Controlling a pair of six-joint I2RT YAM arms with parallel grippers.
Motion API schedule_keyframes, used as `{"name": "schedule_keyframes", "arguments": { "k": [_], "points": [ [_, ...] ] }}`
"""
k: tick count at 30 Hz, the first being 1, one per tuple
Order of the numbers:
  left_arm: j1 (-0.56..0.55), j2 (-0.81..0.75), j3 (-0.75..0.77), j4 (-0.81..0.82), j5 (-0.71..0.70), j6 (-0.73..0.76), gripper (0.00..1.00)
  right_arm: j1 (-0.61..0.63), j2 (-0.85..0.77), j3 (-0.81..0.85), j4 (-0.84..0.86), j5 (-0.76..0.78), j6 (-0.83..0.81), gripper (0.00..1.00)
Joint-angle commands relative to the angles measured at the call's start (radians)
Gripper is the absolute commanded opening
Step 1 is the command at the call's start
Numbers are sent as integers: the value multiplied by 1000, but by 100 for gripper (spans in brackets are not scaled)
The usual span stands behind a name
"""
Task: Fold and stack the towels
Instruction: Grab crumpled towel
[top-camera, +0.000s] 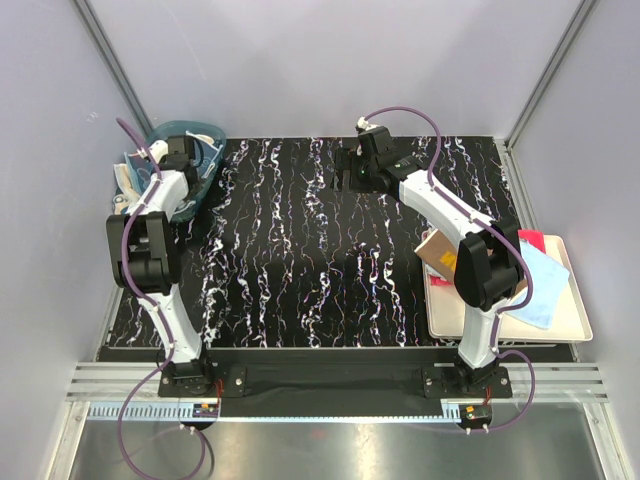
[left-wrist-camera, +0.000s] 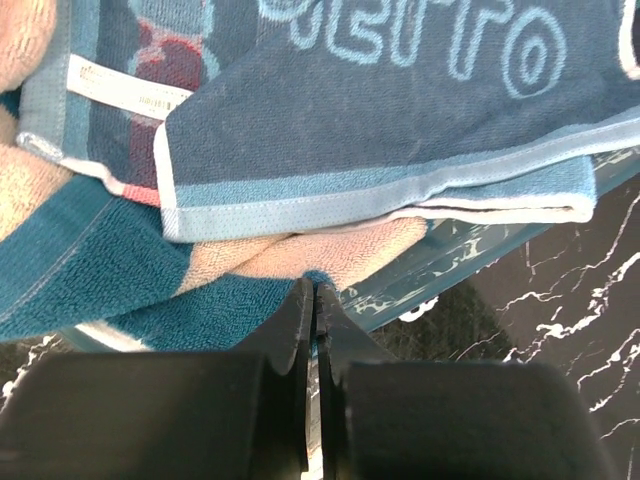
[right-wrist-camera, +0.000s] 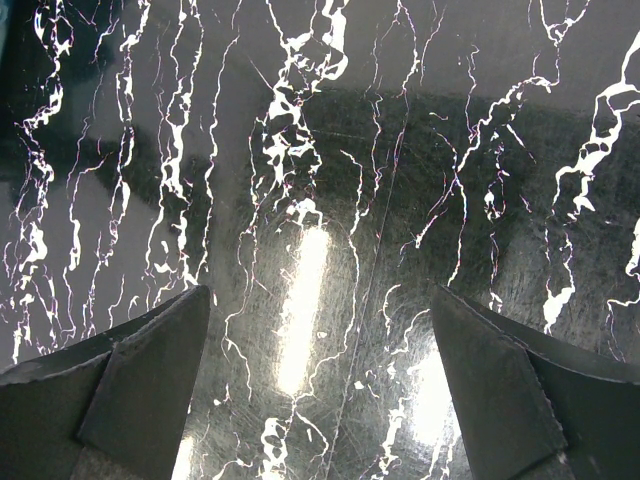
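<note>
Left gripper (left-wrist-camera: 316, 292): jaws pressed together with no gap showing, tips at the edge of a teal towel (left-wrist-camera: 80, 270) inside the basket (left-wrist-camera: 460, 255). Only a tuft of teal shows at the tips, so I cannot tell whether any cloth is actually pinched. Just beyond the tips lie a peach cloth (left-wrist-camera: 330, 250) and a dark blue towel (left-wrist-camera: 400, 110) with pale lettering, both overlapping the teal one. The basket sits at the far left corner of the table (top-camera: 300, 250).

Right gripper (right-wrist-camera: 320, 390): jaws wide, holding nothing, above the table's far middle. A light blue towel (top-camera: 540, 285) and others lie on the tray (top-camera: 575, 335) at the right.

Risks, as judged:
1. The bite is thin, so the cloth may slip on lifting and the arm come up empty.
2. The overlapping towels may drag out together and spill over the rim.
3. Cloth may catch the rim and tip or shift the basket.
</note>
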Motion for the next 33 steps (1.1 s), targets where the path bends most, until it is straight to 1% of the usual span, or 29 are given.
{"name": "schedule_keyframes", "arguments": {
  "k": [1, 3, 4, 5, 6, 8, 17, 20, 25, 29, 33],
  "points": [
    [6, -69, -10, 79, 17, -5, 0, 6, -19, 7, 23, -3, -17, 98],
    [8, -109, -51, 140, 22, -11, 0, 8, -13, 14, 22, -5, -15, 98],
    [8, -131, -71, 170, 25, -13, 0, 8, -10, 21, 20, 19, -17, 98],
    [8, -184, -91, 200, 31, -17, 0, 6, -1, 27, 14, 20, -20, 98],
    [8, -211, -142, 273, 54, -30, 0, 8, 5, 45, 9, 20, -20, 98],
    [2, -285, -180, 344, 65, -48, 0, 8, 25, 74, -1, 20, -21, 98],
    [-20, -442, -242, 533, 43, -62, 0, 8, 100, 203, -51, 6, -18, 98],
    [-26, -475, -243, 595, 37, -57, 0, 9, 117, 238, -67, 4, -20, 98],
    [-54, -527, -237, 648, 31, -27, 0, 12, 133, 272, -78, 4, -29, 98],
    [-115, -568, -226, 708, 13, 53, 0, 12, 143, 294, -83, 11, -37, 98],
    [-167, -593, -158, 733, -1, 122, 0, 14, 148, 303, -83, 23, -44, 98]
  ]
}}
